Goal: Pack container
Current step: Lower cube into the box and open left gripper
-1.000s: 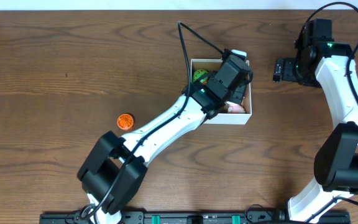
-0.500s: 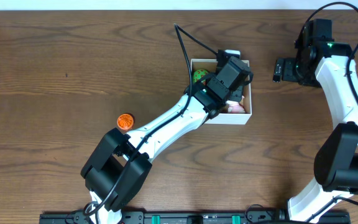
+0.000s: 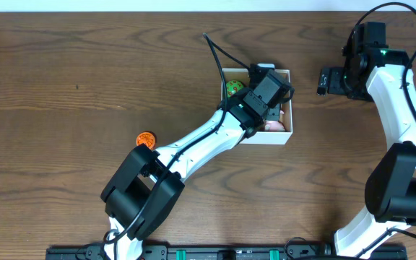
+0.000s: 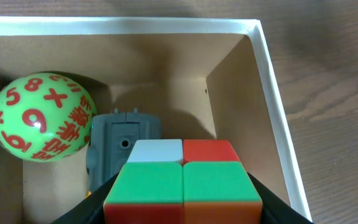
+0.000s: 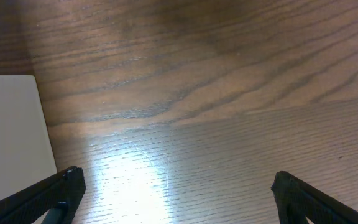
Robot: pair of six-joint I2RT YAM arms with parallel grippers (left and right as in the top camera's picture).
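Observation:
The container (image 3: 280, 139) is a square white-walled box with a tan inside at the table's middle; its wall also shows in the left wrist view (image 4: 272, 93) and its outer side in the right wrist view (image 5: 11, 124). My left gripper (image 4: 182, 199) is over the box, shut on a colour cube (image 4: 182, 177) with green, red, white and orange faces. In the box lie a green ball with red numbers (image 4: 42, 118), also in the overhead view (image 3: 232, 88), a grey toy (image 4: 124, 140) and a pink toy (image 3: 274, 125). My right gripper (image 5: 176, 193) is open and empty, right of the box.
A small orange toy (image 3: 145, 140) lies on the wooden table left of the box. The right arm (image 3: 388, 87) stands along the right side. A black cable (image 3: 222, 50) arcs above the box.
My left gripper has shifted slightly left and lower over the box with the cube in it. The right arm has not moved.

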